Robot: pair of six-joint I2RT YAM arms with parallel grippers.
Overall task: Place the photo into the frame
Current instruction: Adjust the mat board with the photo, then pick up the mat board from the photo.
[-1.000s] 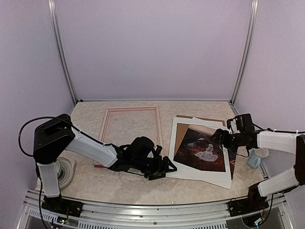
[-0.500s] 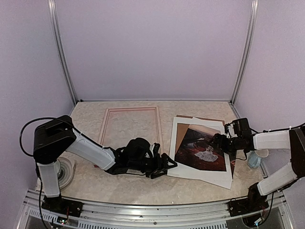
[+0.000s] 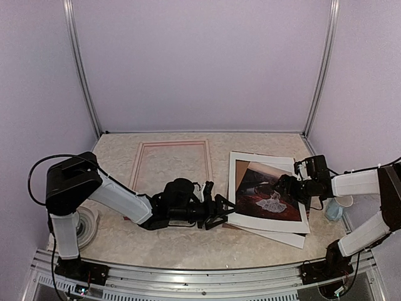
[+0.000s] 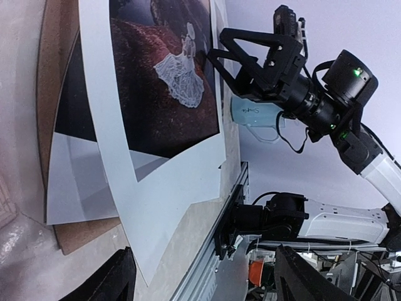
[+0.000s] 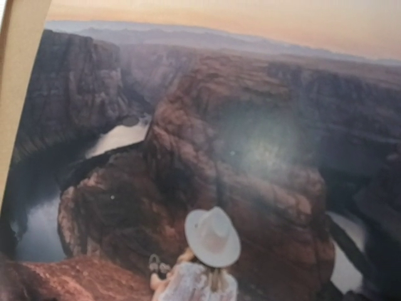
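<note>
Pale marbled table (image 3: 169, 241), lilac walls (image 3: 200, 63). Left gripper (image 3: 222, 210) gapes wide at the white mat's (image 3: 263, 222) edge. Right gripper (image 3: 283, 184), fingers apart, over the photo (image 3: 254, 197), grasping nothing.

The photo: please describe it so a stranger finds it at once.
On the right half of the table, flat sheets lie stacked. The photo is the only dark one: a reddish canyon scene with a small white figure, whereas the white sheet and brown board are plain.

Colour and pattern reference
The photo (image 3: 266, 193): reddish-brown and black canyon, white figure; frame (image 3: 174, 143): pink-red; mat (image 3: 263, 222): plain white; table (image 3: 169, 243): mottled beige.
</note>
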